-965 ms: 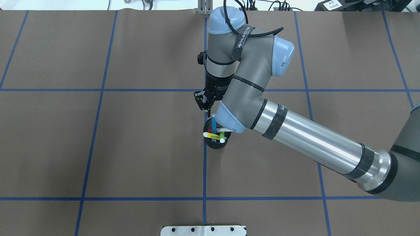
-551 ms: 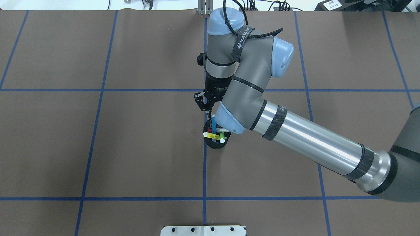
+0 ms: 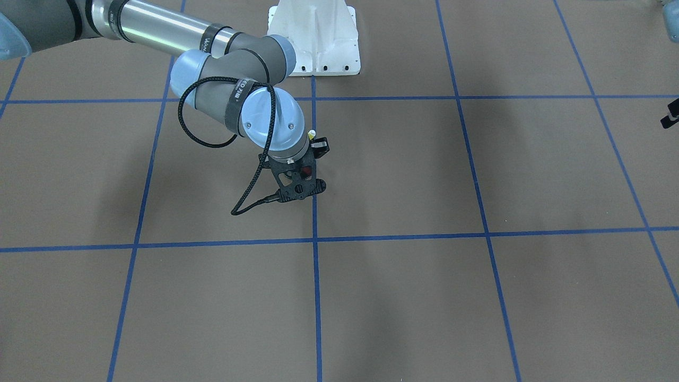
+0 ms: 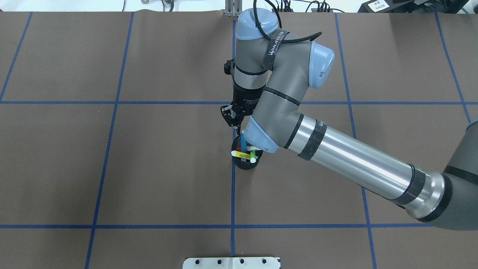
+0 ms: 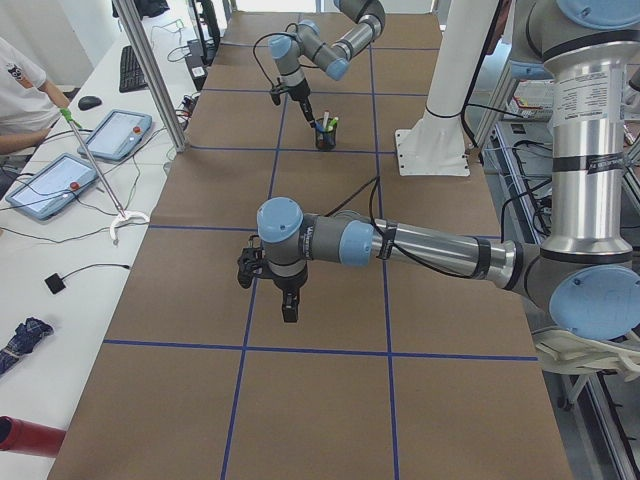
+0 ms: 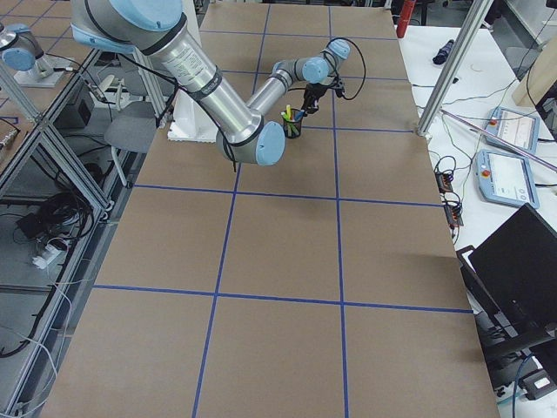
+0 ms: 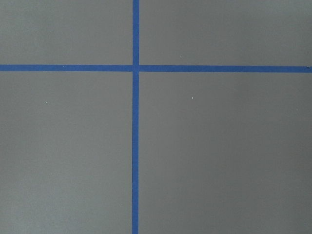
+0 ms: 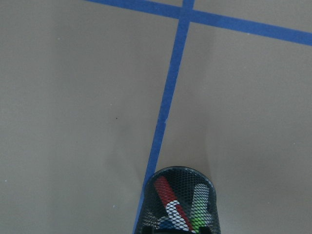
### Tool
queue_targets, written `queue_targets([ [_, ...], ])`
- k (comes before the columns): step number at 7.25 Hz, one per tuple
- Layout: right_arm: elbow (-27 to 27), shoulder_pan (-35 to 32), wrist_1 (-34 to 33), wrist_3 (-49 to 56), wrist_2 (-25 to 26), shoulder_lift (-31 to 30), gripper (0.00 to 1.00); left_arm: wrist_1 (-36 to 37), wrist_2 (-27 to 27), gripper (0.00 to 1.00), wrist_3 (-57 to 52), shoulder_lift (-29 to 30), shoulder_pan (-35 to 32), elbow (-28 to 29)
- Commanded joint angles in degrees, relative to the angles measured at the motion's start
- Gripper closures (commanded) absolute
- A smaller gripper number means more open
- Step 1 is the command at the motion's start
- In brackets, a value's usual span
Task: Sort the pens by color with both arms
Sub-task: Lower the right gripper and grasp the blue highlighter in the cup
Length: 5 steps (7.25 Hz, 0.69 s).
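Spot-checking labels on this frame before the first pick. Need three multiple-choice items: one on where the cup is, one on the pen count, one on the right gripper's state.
1. Where does the black mesh cup stand?
A. At a table corner
B. On a blue tape line near the table's middle
C. In the left gripper

2. How many pens show in the cup from overhead?
A. Two
B. Six
C. Four

3. What is the right gripper doing?
A. Holding nothing, just beyond the cup
B. Lifting a pen clear of the cup
C. Holding two pens

Answers:
1. B: the cup sits on the tape line that runs down the table's middle.
2. C: the blue pen, yellow pen, green pen and red-ended pen all show in it.
3. A: nothing is between the fingers, and all four pens are in the cup.
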State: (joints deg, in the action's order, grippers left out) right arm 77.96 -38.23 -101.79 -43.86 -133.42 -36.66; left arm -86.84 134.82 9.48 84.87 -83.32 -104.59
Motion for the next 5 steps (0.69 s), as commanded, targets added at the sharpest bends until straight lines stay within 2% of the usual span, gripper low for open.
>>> queue_targets([
  [1,0.3,0.0,-0.9,0.0,0.0,0.2,0.68,0.0,-0.1,0.0,-0.1,0.0,0.0,0.0],
  [2,0.3,0.0,-1.0,0.0,0.0,0.3,0.92,0.0,0.0,0.0,0.0,0.0,0.0,0.0],
  [3,0.4,0.0,-1.0,0.0,-1.0,0.4,1.0,0.0,0.0,0.0,0.0,-0.1,0.0,0.0],
  [5,1.1,-0.1,-1.0,0.0,-1.8,0.2,1.0,0.0,0.0,0.0,-0.1,0.0,0.0,0.0],
])
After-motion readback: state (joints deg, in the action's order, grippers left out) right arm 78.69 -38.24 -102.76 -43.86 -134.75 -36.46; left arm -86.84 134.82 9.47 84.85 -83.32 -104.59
